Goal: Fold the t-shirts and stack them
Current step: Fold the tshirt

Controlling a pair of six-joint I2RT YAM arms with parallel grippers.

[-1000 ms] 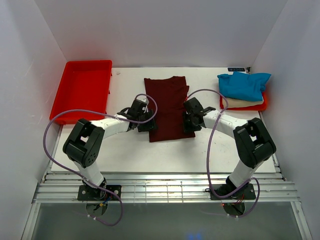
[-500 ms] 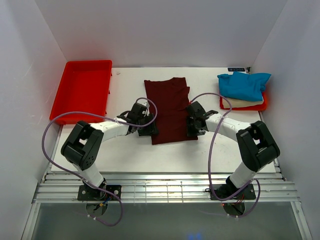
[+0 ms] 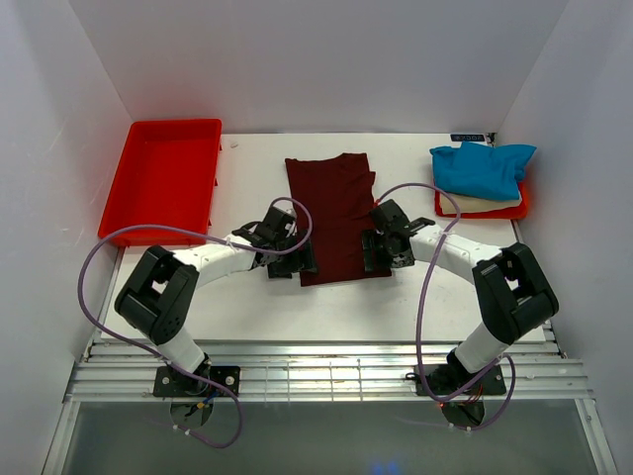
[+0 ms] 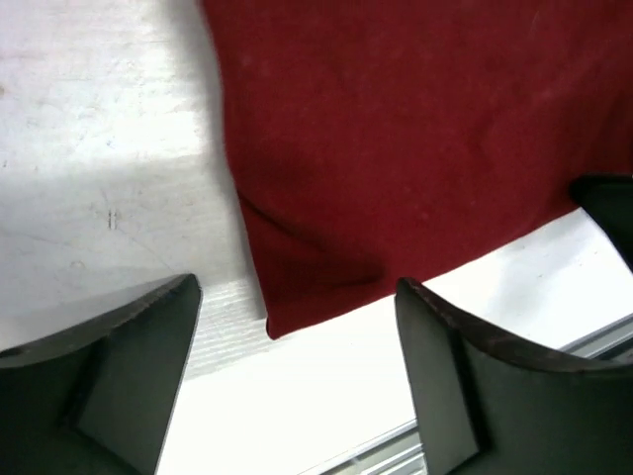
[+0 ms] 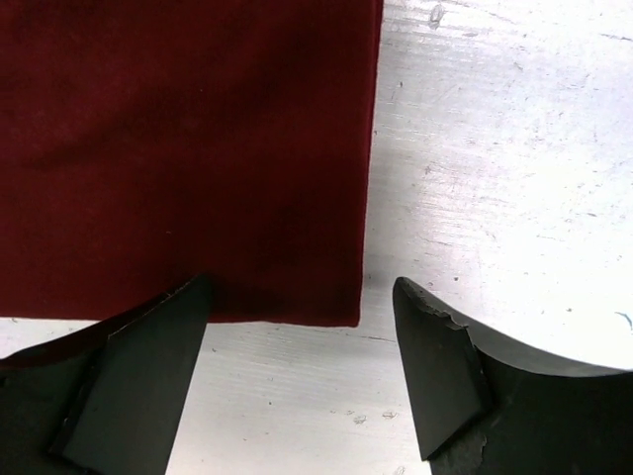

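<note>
Your left gripper point(image 4: 297, 285) and right gripper point(image 5: 302, 282) are both open and hold nothing. Each sits at a near corner of the maroon shirt point(image 3: 336, 213). That shirt lies mid-table, folded into a long strip. I think it is about half done.

The blue shirt point(image 3: 482, 166) and cream shirt point(image 3: 485, 203) sit bunched on the right tray point(image 3: 509, 213), not yet folded. The left tray point(image 3: 163, 178) is far off.

You have three shirts and two trays.

Top cam looks down on whole table point(image 3: 257, 297) from behind; L/R wrist cams face down, v. close, sharing maroon tee point(image 3: 336, 208) near corners.
</note>
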